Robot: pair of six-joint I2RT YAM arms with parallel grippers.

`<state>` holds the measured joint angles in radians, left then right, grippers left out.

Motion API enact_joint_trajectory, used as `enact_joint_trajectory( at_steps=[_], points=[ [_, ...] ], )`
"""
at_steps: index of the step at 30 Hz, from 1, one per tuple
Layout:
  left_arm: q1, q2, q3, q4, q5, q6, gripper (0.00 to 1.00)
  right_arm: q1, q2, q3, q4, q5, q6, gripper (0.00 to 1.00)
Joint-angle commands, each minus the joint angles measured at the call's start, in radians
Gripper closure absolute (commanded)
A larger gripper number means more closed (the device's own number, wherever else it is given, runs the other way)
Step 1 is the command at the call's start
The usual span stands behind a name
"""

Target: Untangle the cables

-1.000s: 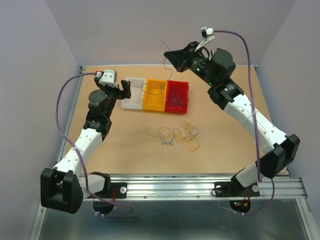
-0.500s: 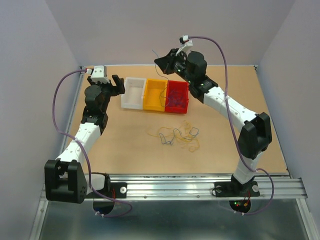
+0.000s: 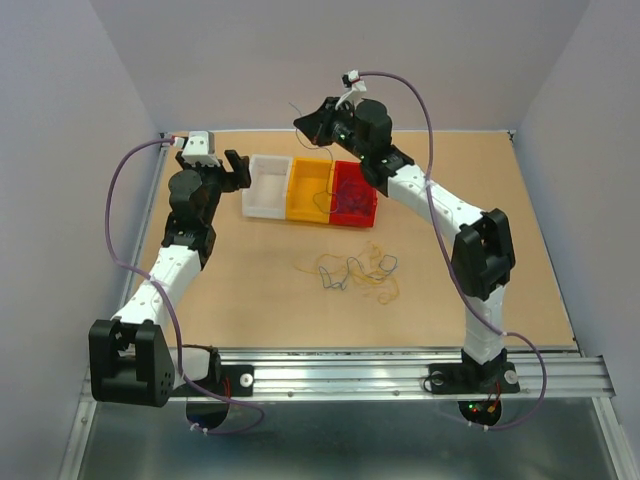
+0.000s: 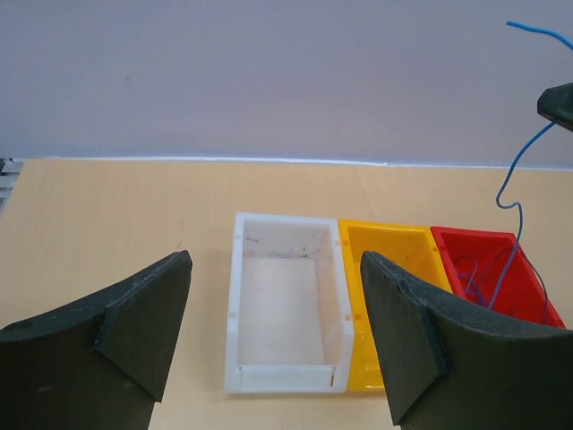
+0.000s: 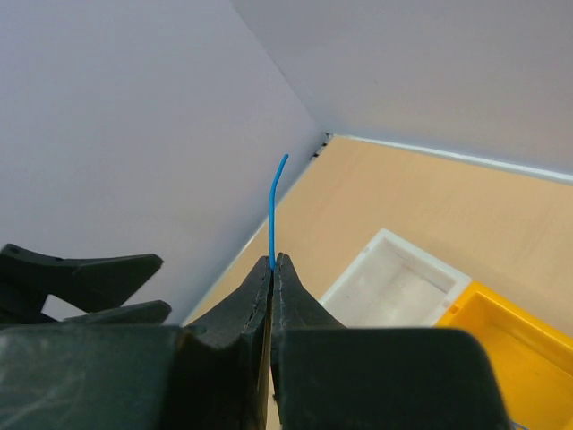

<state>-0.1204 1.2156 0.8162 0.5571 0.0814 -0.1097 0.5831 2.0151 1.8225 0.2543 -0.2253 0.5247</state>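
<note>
Blue wire (image 5: 274, 208) in right gripper (image 5: 273, 262), high over bins (image 3: 308, 213) by back wall (image 3: 250, 60)

Right hand (image 5: 272, 263) pinched closed; left hand (image 4: 273, 269) spread wide.

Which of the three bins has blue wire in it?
The red bin, at the right end of the row next to the yellow bin: blue strands lie loose inside it. The white bin shows none.

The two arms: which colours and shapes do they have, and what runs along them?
Both the left arm and the right arm have white links with black joint housings. A thick lavender cable loops along each. The fingers are matte black wedges tapering to narrow tips.
</note>
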Motion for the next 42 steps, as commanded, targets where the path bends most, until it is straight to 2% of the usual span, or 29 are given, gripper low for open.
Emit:
enact_joint_trajectory(
  at_steps=[1,5,10,18,25,34,42],
  points=[
    [0.004,-0.005,0.046,0.063,0.024,0.001,0.13,0.007,-0.07,0.057,0.071,-0.059,0.077,0.99],
    [0.005,-0.011,0.046,0.064,0.029,-0.001,0.13,0.03,-0.148,-0.041,0.099,-0.016,0.072,1.0],
    [0.005,-0.011,0.046,0.063,0.031,-0.001,0.13,0.052,-0.194,-0.077,0.114,0.041,0.057,1.0],
    [0.004,-0.002,0.047,0.061,0.029,0.002,0.13,0.05,-0.122,-0.031,0.111,0.141,0.095,0.99],
    [0.005,-0.013,0.046,0.063,0.034,0.002,0.13,0.049,-0.041,-0.014,0.141,0.199,0.032,1.0],
    [0.005,-0.013,0.044,0.063,0.041,0.001,0.13,0.043,-0.072,-0.158,0.223,0.26,0.015,0.99],
    [0.004,-0.01,0.044,0.063,0.043,0.002,0.13,0.043,-0.049,-0.246,0.155,0.299,-0.04,0.99]
  ],
)
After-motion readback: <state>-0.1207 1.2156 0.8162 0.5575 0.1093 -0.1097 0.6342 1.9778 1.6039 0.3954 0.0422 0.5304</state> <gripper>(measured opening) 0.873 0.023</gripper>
